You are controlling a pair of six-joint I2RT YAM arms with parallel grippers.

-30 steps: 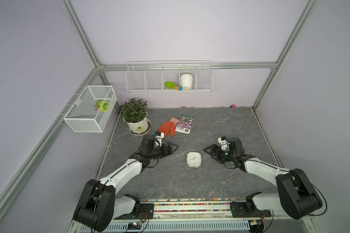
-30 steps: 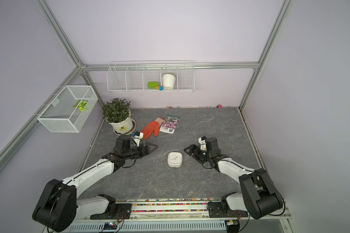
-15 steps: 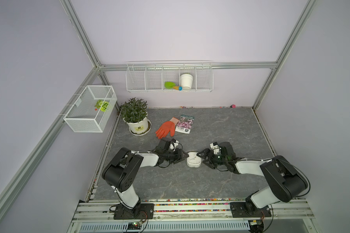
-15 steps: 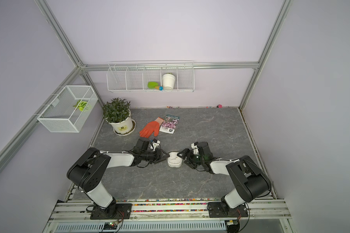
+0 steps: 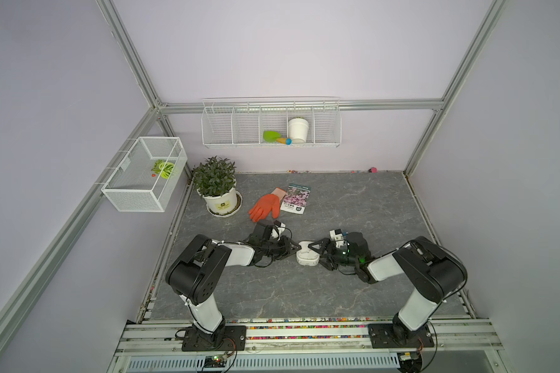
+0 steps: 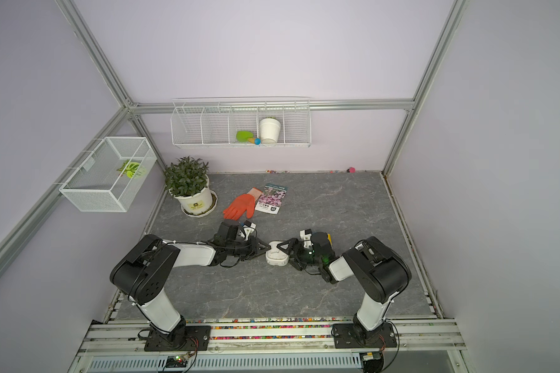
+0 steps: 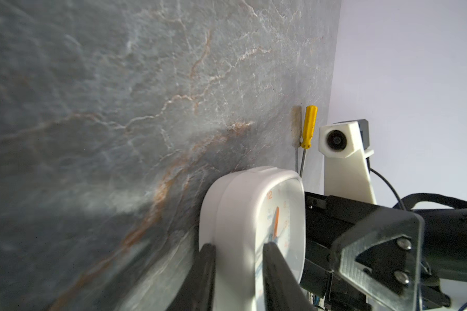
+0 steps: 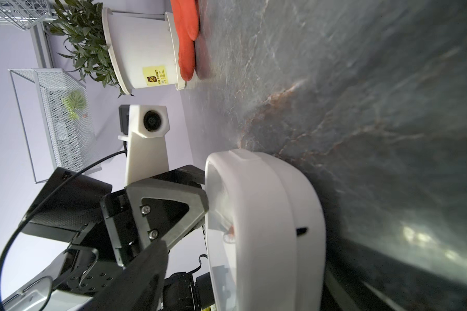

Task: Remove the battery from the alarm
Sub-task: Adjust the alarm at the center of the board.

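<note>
Left tool (image 5: 296,248) pinches the alarm (image 5: 307,256) by its rim, dial up on the desk (image 5: 337,210). Right tool (image 5: 314,250) straddles the opposite rim, jaws wide, unclamped. Battery unseen, probably in the back, underneath. Grasping step: next, turn it over to bare its back.

The walls (image 5: 272,48) are plain soft purple. Shiny metal bars (image 5: 385,104) run along the corners. The table (image 5: 353,200) is grey like stone, with thin pale and rusty lines. A white wire shelf (image 5: 219,129) hangs on the back wall. A white wire basket (image 5: 133,197) hangs on the side wall.
</note>
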